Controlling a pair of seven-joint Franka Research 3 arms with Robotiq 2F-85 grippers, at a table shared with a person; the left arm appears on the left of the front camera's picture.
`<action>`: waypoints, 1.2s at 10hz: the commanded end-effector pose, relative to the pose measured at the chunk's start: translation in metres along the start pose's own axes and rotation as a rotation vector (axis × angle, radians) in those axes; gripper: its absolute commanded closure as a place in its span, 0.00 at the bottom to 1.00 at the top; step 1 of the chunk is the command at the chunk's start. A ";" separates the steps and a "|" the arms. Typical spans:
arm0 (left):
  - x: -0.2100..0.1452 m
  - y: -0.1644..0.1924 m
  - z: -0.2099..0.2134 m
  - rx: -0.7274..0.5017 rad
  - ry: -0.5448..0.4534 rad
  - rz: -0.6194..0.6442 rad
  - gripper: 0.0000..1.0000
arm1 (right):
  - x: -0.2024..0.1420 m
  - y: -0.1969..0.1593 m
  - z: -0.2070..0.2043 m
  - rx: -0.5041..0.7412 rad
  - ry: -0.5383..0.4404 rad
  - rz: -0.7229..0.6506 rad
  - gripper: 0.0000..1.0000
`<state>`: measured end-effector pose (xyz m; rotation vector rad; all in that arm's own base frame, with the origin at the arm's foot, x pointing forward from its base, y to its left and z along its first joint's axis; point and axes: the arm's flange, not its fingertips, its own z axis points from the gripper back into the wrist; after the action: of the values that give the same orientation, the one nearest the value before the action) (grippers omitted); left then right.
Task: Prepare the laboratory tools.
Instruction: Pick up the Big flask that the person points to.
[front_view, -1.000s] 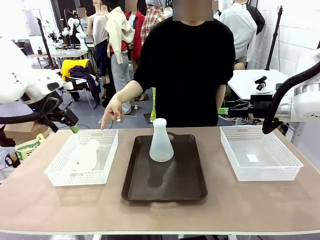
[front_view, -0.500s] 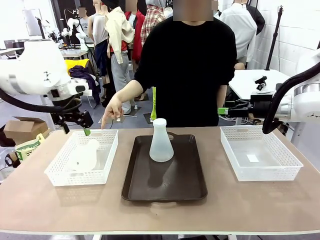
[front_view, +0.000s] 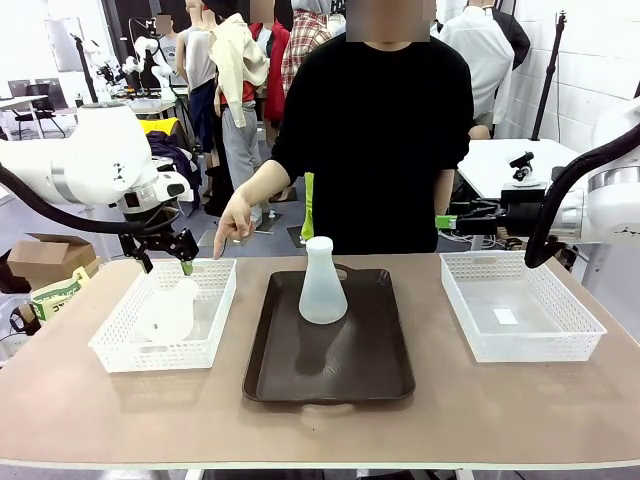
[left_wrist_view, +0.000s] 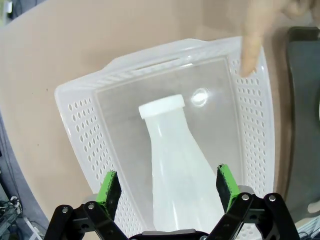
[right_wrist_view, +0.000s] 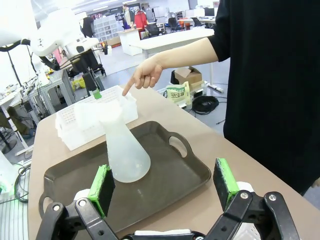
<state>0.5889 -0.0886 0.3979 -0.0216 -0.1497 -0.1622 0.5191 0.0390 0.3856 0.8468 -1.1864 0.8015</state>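
One frosted-white conical flask (front_view: 168, 312) lies on its side in the left white mesh basket (front_view: 215, 330). My left gripper (front_view: 163, 262) hovers open above the basket's far end. In the left wrist view the flask (left_wrist_view: 175, 155) lies below and between the green pads (left_wrist_view: 109, 187), cap pointing away. The second flask (front_view: 322, 285) stands upright on the dark brown tray (front_view: 340, 375). My right gripper (right_wrist_view: 162, 187) is open and empty, off the table's far right, facing that flask (right_wrist_view: 122, 150). A person's hand (front_view: 232, 222) points down at the left basket.
A second white mesh basket (front_view: 575, 335) holding no flask sits at the table's right. The person stands close behind the tray at the far edge. Their pointing finger (left_wrist_view: 252, 50) hangs over the left basket's rim, near my left gripper.
My left arm has swung in from the left and now hangs over the left basket. The person's hand keeps pointing. The right arm and both flasks have not moved.
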 end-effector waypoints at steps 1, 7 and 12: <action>0.015 0.000 -0.012 0.003 -0.027 0.043 0.00 | 0.000 0.002 -0.001 -0.004 0.005 0.000 0.00; 0.031 -0.005 -0.051 0.029 -0.009 0.096 0.00 | 0.000 0.002 -0.001 -0.004 0.005 0.000 0.00; 0.036 -0.007 -0.067 0.049 0.032 0.141 0.00 | 0.000 0.002 -0.001 -0.004 0.005 0.000 0.00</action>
<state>0.6267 -0.1004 0.3349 -0.0243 -0.1337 -0.0545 0.5191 0.0390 0.3856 0.8468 -1.1864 0.8015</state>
